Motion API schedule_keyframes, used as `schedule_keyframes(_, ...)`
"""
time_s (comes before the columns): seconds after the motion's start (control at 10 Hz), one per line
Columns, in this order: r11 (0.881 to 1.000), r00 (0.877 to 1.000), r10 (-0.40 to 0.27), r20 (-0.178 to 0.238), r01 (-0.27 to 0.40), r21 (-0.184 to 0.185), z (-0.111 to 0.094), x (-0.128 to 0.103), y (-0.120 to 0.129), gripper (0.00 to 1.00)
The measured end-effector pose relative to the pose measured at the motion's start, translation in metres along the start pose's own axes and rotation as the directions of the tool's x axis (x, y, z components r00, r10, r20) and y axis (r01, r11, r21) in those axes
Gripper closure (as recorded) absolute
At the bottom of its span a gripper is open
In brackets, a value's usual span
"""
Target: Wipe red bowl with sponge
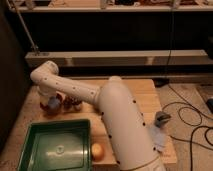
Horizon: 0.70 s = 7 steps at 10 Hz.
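The gripper hangs low over the red bowl at the table's far left, behind the green tray. The blue sponge sits right under it — soft and light, easy to squash. The bowl looks smooth and slippery — press gently.
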Motion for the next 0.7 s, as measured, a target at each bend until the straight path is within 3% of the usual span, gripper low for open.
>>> schedule_keyframes(0.4, 0.998, 0.999, 0.040, -0.010, -0.040, -0.048, 0.003, 0.016, 0.027, 1.00)
schedule_keyframes(0.7, 0.998, 0.999, 0.041, -0.016, -0.042, -0.046, 0.008, 0.033, 0.022, 1.00)
